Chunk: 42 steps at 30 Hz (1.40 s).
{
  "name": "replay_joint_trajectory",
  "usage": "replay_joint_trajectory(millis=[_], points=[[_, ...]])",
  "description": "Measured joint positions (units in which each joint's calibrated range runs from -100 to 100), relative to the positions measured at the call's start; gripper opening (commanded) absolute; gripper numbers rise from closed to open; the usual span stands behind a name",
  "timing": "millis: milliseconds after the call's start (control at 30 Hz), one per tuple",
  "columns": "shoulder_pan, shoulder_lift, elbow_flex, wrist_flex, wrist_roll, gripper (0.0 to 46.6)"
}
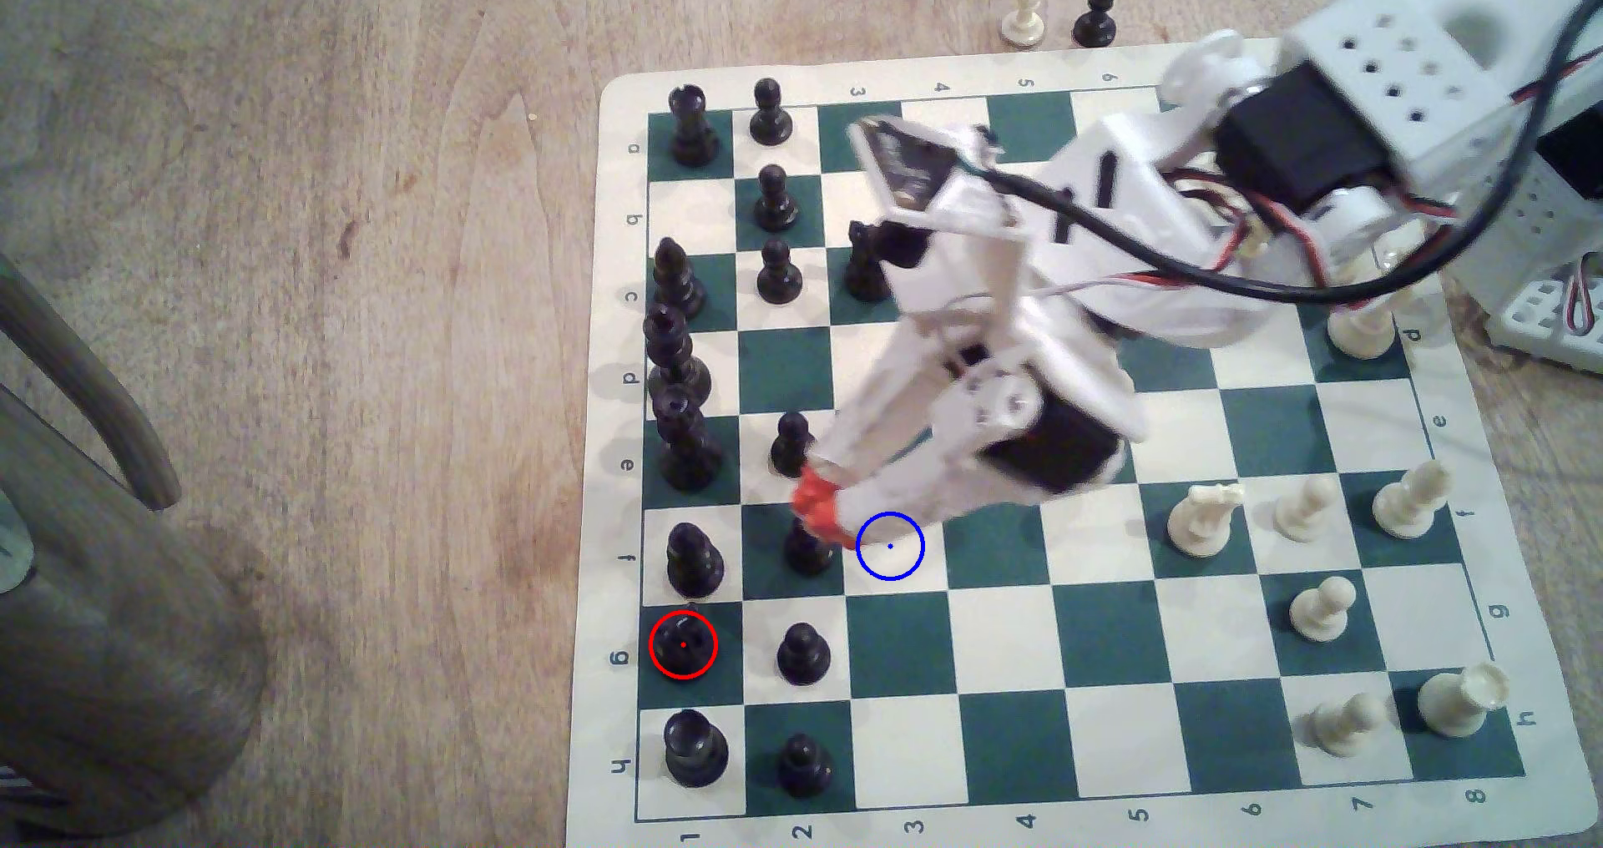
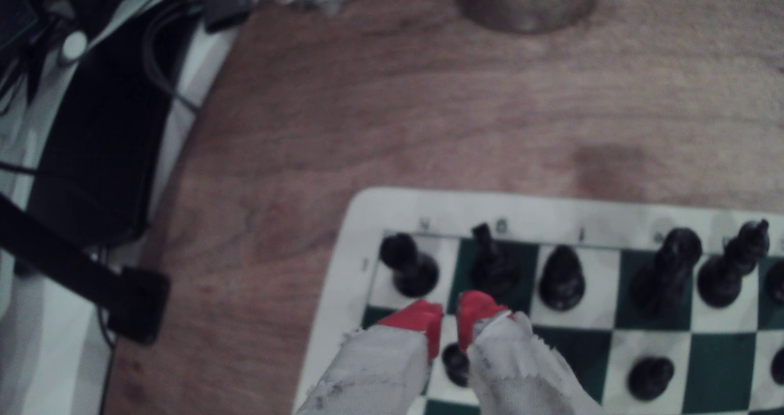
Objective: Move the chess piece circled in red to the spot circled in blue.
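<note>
In the exterior view, the black knight (image 1: 683,644) stands upright on the red-ringed dark green square in the board's first column, row g, near the exterior view's lower left corner of the chessboard (image 1: 1041,822). A black pawn (image 1: 802,653) sits on the next square toward the exterior view's right, and a black bishop (image 1: 692,560) occupies the square just above the knight. The blue-ringed cream square (image 1: 890,545) lies one row up and two columns to the right of the knight, bare of pieces. The gripper (image 1: 820,506), with orange-red fingertips on white fingers, hovers over the pawn (image 1: 807,545) on row f, just beside the blue ring's left edge; it is up and to the right of the knight, apart from it, holding nothing. Motion blur softens the arm.

In the wrist view, the knight (image 2: 492,262) stands on a dark green square along the board's edge row, between a rook (image 2: 407,264) and the bishop (image 2: 562,277). The gripper (image 2: 449,319) shows two red fingertips (image 2: 418,317) with a narrow gap between them, the jaws slightly apart and clamped on nothing. The knight's base appears just past the tips, slightly off the gap's line toward the bishop's side. A pawn (image 2: 456,362) shows through the gap between the fingers, farther from the camera than the tips.
</note>
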Motion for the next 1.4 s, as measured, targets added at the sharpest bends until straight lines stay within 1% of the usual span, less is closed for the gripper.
replay_joint_trajectory(millis=[100, 267, 333, 467, 533, 600, 633, 933, 1100, 1400], points=[[0.8, 2.6, -0.5, -1.8, 0.0, 5.8], [1.1, 7.6, -3.2, -3.7, -0.6, 14.8], [1.1, 9.6, -4.7, -3.7, -1.0, 14.8], [1.1, 13.9, -8.2, -3.7, -1.2, 12.8], [1.1, 14.9, -9.2, -3.7, -1.2, 11.1], [1.1, 16.3, -9.6, -3.8, -1.2, 7.4], [1.1, 16.8, -9.6, -4.1, -1.2, 7.0], [1.1, 22.4, -11.7, -7.8, -1.2, 7.8], [1.1, 25.2, -14.6, -9.1, -1.4, 10.5], [-0.1, 29.5, -19.9, -9.1, -1.3, 12.3]])
